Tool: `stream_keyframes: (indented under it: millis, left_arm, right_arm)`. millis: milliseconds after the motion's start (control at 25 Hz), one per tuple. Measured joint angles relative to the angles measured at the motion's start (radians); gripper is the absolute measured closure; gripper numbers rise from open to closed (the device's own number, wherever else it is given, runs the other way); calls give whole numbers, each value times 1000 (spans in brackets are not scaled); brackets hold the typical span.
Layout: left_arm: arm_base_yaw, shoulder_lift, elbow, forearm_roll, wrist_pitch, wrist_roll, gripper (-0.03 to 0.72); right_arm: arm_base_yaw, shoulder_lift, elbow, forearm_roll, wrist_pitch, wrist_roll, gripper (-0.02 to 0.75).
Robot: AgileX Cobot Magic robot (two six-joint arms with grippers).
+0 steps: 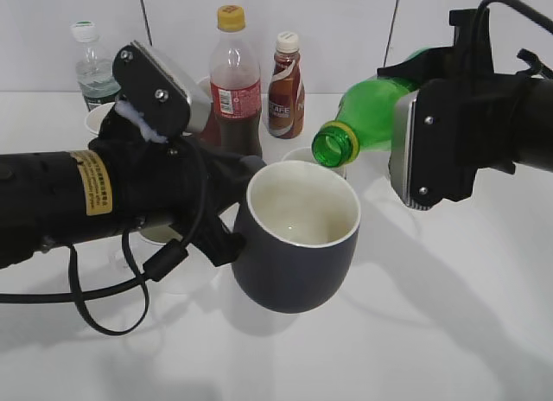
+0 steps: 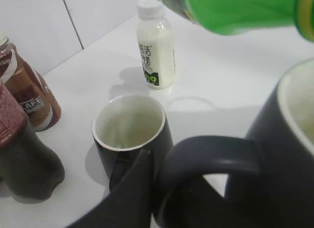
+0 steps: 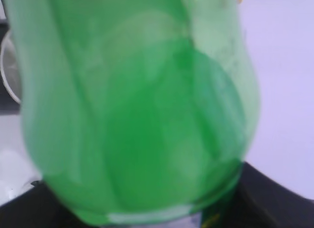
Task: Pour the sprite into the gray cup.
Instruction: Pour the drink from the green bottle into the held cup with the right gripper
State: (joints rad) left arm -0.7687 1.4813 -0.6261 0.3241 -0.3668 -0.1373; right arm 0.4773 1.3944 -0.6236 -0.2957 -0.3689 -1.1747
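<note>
Exterior view: my right tool (image 1: 406, 150) clamps the sprite (image 1: 367, 116) tipped nearly flat, mouth over the gray cup (image 1: 298, 237) so it can pour. My left tool (image 1: 226, 238) grips that cup's handle (image 2: 206, 161), lifting it mid-table to meet the stream.

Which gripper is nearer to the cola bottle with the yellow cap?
Left. The left gripper, holding the gray cup by its handle, sits just in front of the cola bottle. The right gripper holds the sprite farther off, to the right.
</note>
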Motion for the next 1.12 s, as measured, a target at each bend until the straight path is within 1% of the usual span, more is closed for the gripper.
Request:
stream_keyframes:
  millis: [520,1120]
  left_arm:
    - [-5,0,0,-2,0,0,617]
    - [-5,0,0,-2,0,0,617]
  right_arm:
    - [0,0,0,16,-9,-82,325]
    - [0,0,0,38,-23,-114,325]
